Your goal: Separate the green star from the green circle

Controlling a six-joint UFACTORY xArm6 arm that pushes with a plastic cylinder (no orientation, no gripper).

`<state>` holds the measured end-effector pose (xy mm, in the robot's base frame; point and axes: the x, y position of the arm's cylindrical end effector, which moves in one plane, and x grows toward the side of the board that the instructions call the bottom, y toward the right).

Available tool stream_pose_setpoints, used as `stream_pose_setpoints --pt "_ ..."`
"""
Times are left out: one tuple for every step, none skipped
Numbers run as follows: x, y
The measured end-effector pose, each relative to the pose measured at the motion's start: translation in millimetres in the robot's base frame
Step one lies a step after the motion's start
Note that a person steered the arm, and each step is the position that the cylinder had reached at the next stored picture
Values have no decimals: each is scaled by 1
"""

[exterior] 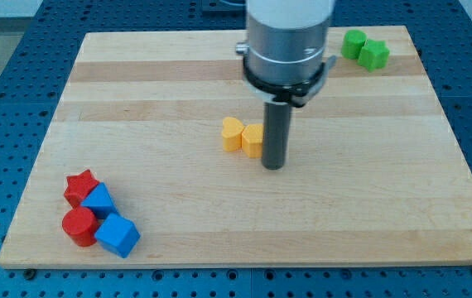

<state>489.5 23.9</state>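
While green star (375, 55) touches green circle (354, 42), my tip (273, 165) beside yellow blocks (243, 136); no claw.

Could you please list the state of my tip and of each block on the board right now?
my tip: down on the board, beside the yellow blocks.
yellow blocks: two, touching.
green circle: touching the star.
green star: not yet separated.
red and blue blocks: four, clustered.

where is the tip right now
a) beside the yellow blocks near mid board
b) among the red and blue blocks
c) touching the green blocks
a: my tip stands just to the view's right of the two yellow blocks, far from the green star and green circle at the view's top right.
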Motion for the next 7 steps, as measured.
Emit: stream_pose_setpoints --pt "-2 -23" --pt "-25 -26" --pt "-18 -28" --pt "17 -23" --pt "61 46" --pt "33 138" --pt "-43 218"
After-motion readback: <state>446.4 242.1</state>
